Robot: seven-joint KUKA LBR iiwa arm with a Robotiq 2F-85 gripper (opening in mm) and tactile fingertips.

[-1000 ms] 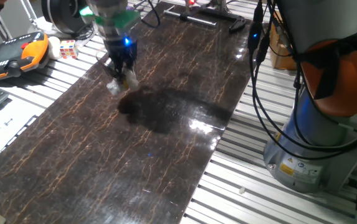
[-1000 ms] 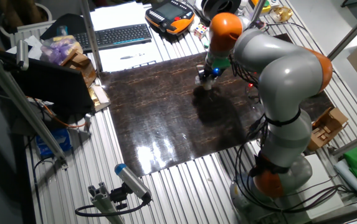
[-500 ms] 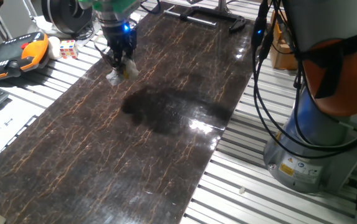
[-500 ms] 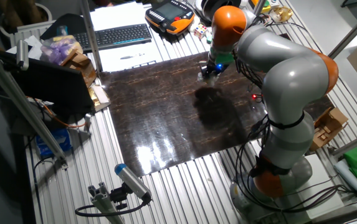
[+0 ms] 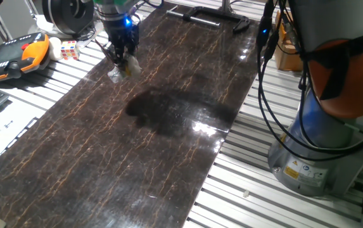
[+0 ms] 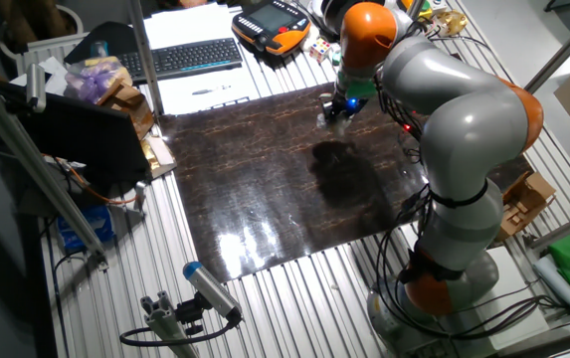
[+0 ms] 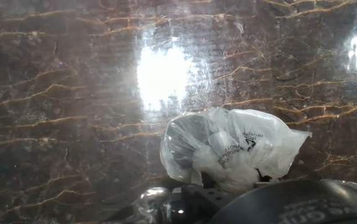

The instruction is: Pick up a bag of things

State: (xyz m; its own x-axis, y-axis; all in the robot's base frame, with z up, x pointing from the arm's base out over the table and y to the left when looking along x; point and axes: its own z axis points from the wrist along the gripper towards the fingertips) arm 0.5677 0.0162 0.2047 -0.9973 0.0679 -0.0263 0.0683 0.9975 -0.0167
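Above the dark table (image 5: 168,139), the end effector (image 5: 121,58) grips the bag of things (image 7: 228,149), closed on its top.

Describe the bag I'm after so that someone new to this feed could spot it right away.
Find the dark marbled tabletop, then follow the arm down to the gripper near its far left edge. The bag of things hangs there, a small crumpled clear plastic pouch, unlike the multicoloured puzzle cube on the slatted surface nearby.
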